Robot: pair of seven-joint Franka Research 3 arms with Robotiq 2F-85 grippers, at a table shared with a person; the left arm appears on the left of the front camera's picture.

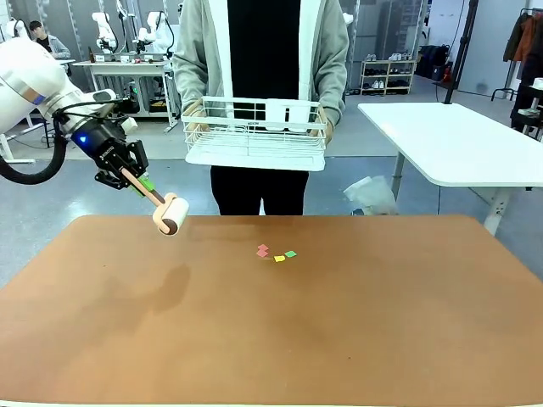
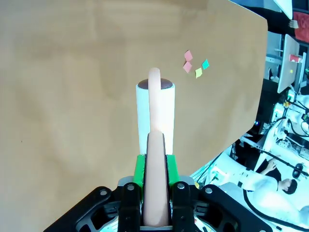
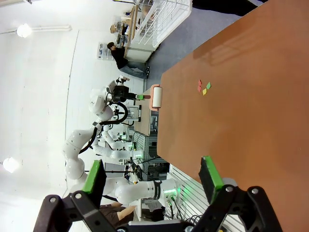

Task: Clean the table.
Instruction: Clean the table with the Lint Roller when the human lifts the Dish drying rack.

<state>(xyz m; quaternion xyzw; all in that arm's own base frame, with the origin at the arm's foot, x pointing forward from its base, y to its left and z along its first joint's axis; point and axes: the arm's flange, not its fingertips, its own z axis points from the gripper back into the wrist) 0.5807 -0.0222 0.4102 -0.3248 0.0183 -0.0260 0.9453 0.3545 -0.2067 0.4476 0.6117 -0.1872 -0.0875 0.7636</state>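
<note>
- Wide reddish-brown desk [image 1: 356, 339] with rounded corners, spanning the lower half of the front view; smooth and matte.
- Near the middle of its far part, a small cluster of paper scraps [image 1: 277, 253]: pink, yellow and green, lying close together.
- Over the desk's far left edge, a lint roller [image 1: 170, 214] with a white head and a pale wooden handle, well apart from the scraps; soft shadow on the surface below it.
- Left gripper [image 1: 134, 180] pinching the roller's handle between its green pads, handle slanting down towards the desk.
- Right gripper [image 3: 152, 175] spread wide, nothing between its fingers, above the desk's near side.
- Beyond the far edge, a person [image 1: 263, 51] standing, both hands holding a white wire rack [image 1: 254, 140] at waist height.
- To the right, behind, a white-topped table [image 1: 458, 140].
</note>
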